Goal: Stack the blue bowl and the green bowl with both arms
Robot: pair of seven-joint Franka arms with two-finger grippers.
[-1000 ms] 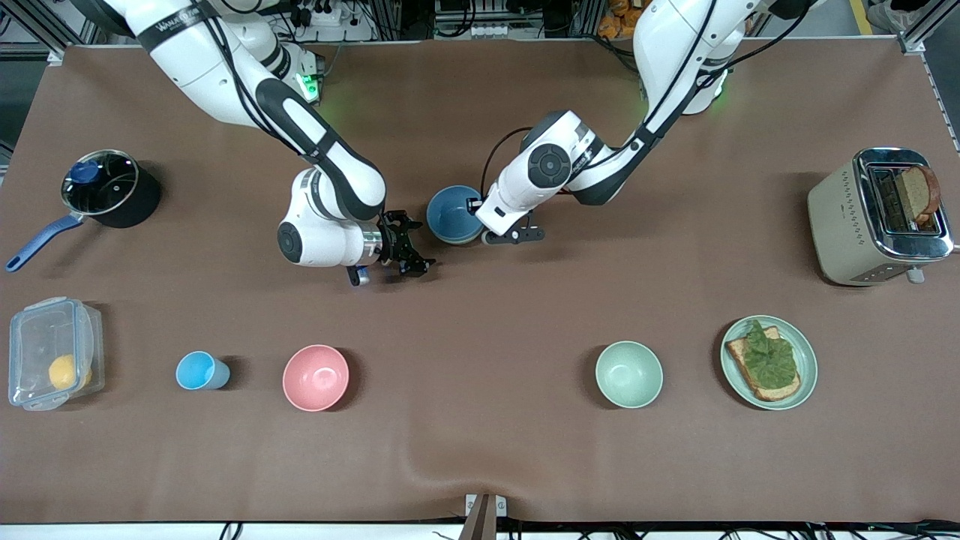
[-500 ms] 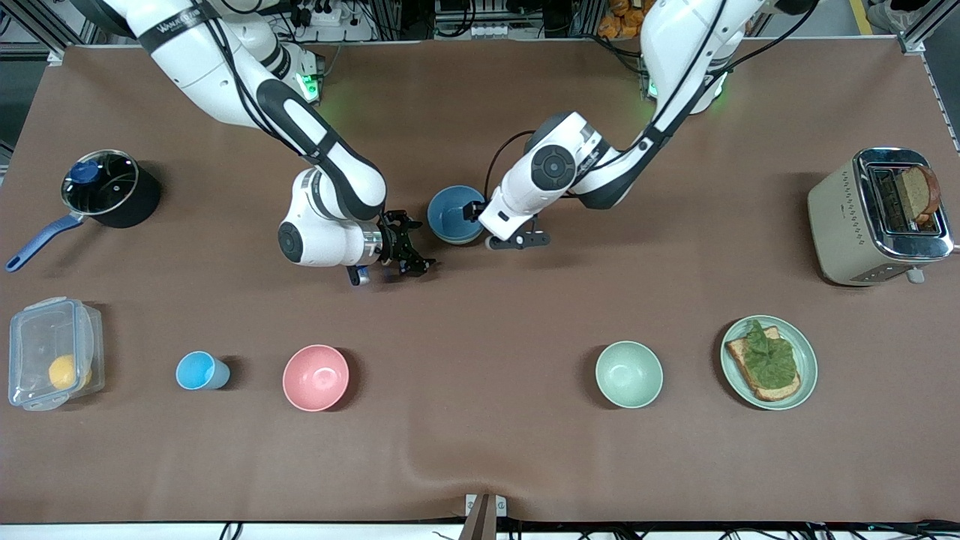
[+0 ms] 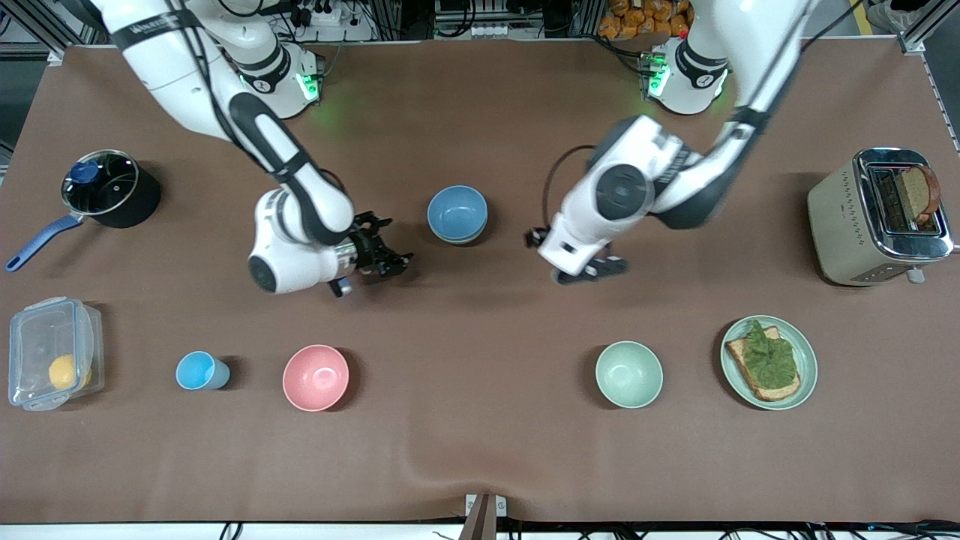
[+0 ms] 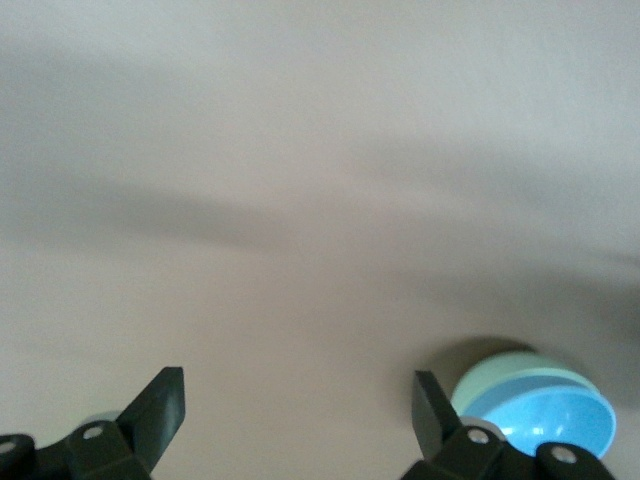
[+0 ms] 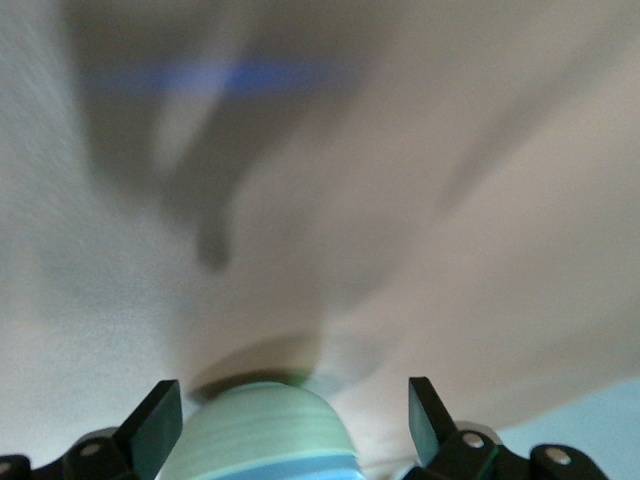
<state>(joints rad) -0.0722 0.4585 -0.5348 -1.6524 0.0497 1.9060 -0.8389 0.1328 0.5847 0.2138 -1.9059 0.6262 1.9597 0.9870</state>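
The blue bowl [image 3: 457, 211] sits nested in the green bowl near the table's middle; in the front view the green one shows only as a thin edge under it. In the left wrist view the blue bowl [image 4: 545, 420] lies inside the green bowl [image 4: 500, 372]. In the right wrist view the green bowl [image 5: 262, 425] fills the space between the fingers, with a strip of the blue bowl [image 5: 300, 470] at its rim. My left gripper [image 3: 577, 264] [image 4: 297, 410] is open and empty, beside the stack toward the left arm's end. My right gripper [image 3: 390, 251] [image 5: 292, 420] is open and empty, beside the stack toward the right arm's end.
Nearer the front camera stand a mint-green bowl [image 3: 628, 373], a plate with toast [image 3: 804, 352], a pink bowl [image 3: 316, 377], a light-blue cup [image 3: 199, 370] and a plastic box [image 3: 49, 352]. A toaster [image 3: 847, 217] and a pot [image 3: 109, 187] stand at the table's ends.
My left gripper has left the blue bowl's rim and swung away toward the left arm's end. My right gripper has drawn back a little from the stack. The bowls have stayed put.
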